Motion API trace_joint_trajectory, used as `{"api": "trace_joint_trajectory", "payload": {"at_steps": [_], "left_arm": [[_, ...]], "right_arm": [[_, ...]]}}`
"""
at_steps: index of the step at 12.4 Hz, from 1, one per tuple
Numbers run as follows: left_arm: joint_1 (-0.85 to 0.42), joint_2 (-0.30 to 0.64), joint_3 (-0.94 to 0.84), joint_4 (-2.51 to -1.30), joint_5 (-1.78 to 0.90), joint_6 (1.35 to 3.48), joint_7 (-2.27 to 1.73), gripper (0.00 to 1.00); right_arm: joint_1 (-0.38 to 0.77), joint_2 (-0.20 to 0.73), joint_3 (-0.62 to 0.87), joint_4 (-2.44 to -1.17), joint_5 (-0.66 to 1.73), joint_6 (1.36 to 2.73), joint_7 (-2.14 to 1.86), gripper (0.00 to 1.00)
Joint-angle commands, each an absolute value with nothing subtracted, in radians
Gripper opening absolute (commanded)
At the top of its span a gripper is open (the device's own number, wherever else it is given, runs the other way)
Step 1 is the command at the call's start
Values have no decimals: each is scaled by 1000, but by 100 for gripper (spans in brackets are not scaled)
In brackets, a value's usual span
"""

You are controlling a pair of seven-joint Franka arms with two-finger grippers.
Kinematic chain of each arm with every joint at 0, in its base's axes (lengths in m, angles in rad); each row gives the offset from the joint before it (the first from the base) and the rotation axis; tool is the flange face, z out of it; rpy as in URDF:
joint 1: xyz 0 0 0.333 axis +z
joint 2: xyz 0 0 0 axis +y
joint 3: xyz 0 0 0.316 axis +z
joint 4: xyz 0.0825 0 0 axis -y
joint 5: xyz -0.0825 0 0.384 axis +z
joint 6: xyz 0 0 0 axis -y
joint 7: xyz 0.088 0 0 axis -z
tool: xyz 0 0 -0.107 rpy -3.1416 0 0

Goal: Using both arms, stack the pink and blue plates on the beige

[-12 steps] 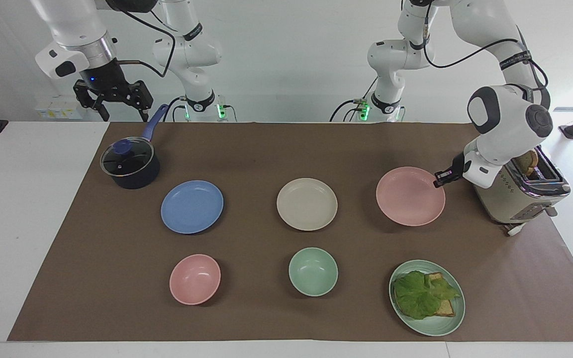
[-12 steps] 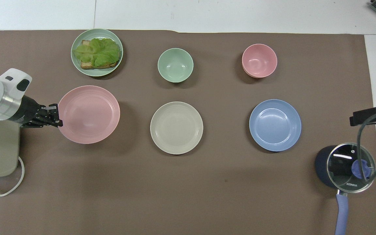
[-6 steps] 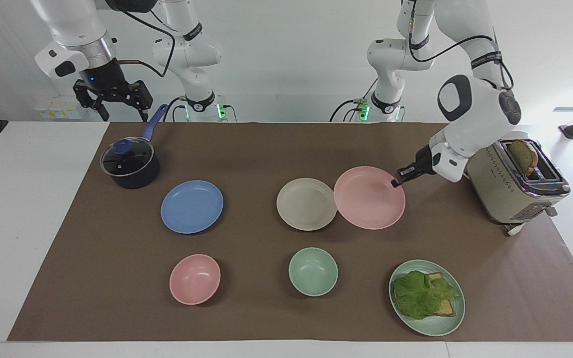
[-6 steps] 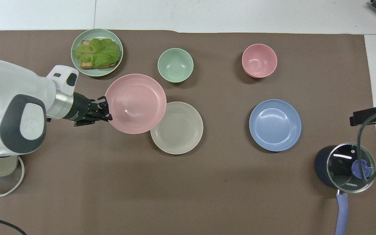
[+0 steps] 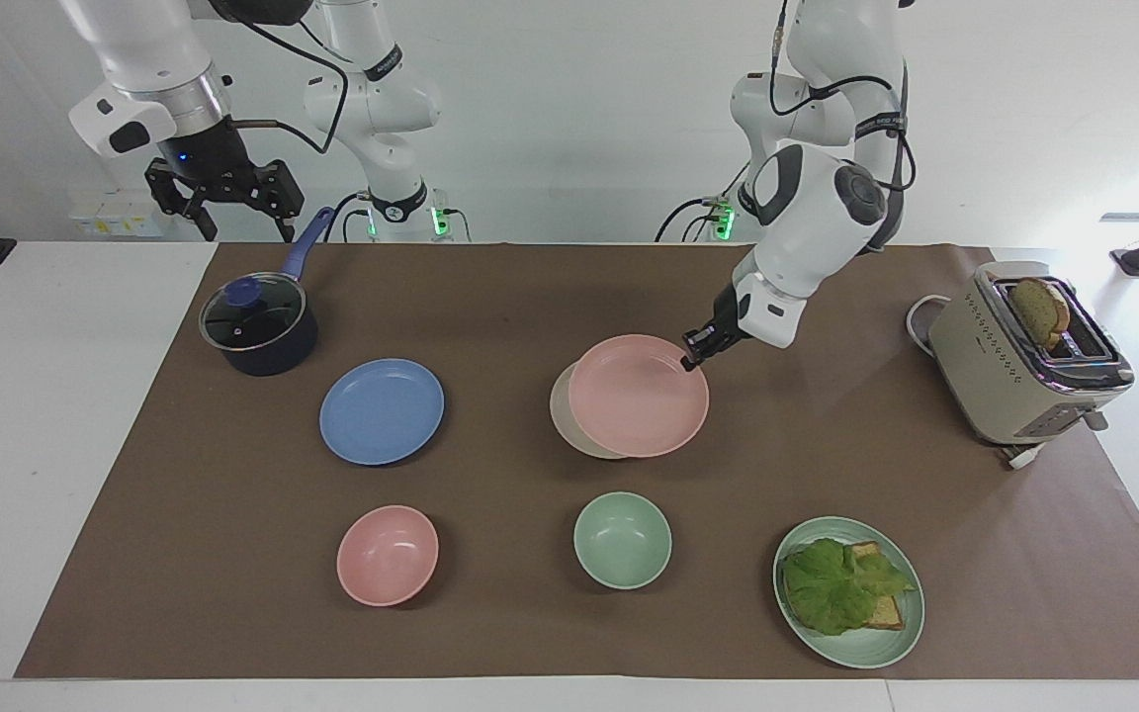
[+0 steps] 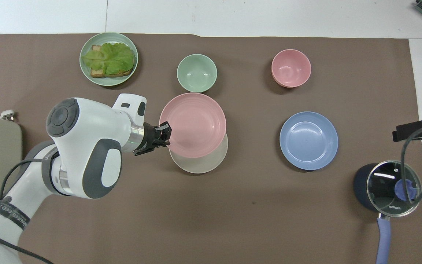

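My left gripper (image 5: pixel 693 359) (image 6: pixel 166 132) is shut on the rim of the pink plate (image 5: pixel 637 396) (image 6: pixel 193 124) and holds it in the air over the beige plate (image 5: pixel 563 417) (image 6: pixel 203 164), covering most of it. The blue plate (image 5: pixel 382 410) (image 6: pixel 308 140) lies flat on the brown mat toward the right arm's end. My right gripper (image 5: pixel 220 195) hangs open high above the table's edge near the saucepan; only a black part of it (image 6: pixel 418 130) shows at the border of the overhead view.
A lidded saucepan (image 5: pixel 258 326) (image 6: pixel 388 187) stands beside the blue plate, nearer the robots. A pink bowl (image 5: pixel 388 555), a green bowl (image 5: pixel 622 540) and a green plate with a lettuce sandwich (image 5: pixel 848 591) lie farthest from the robots. A toaster (image 5: pixel 1024 356) stands at the left arm's end.
My left gripper has carried the pink plate from beside the toaster toward the middle of the mat, until it hangs over the beige plate. The right arm has stayed where it was.
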State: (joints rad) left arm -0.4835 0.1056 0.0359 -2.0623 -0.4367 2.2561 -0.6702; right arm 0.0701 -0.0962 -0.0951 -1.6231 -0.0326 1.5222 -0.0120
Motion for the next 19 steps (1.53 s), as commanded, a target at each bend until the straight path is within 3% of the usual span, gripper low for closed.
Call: {"api": "trace_joint_trajectory", "payload": {"at_steps": [1, 11, 12, 13, 19], "left_arm": [[-512, 121, 55, -2140, -456, 2359, -670, 0], [-557, 109, 55, -2161, -456, 2356, -661, 0], [-552, 112, 55, -2158, -456, 2358, -661, 22], [-548, 112, 55, -2157, -456, 2359, -663, 99], [-540, 121, 61, -2134, -448, 2341, -660, 100]], "right_arm": [[58, -104, -95, -1632, -29, 1517, -44, 100], [58, -104, -95, -1631, -29, 1517, -44, 100], [60, -104, -95, -1631, -29, 1517, -44, 100], [58, -104, -95, -1631, -29, 1517, -44, 100], [58, -104, -95, -1631, -29, 1517, -44, 100]]}}
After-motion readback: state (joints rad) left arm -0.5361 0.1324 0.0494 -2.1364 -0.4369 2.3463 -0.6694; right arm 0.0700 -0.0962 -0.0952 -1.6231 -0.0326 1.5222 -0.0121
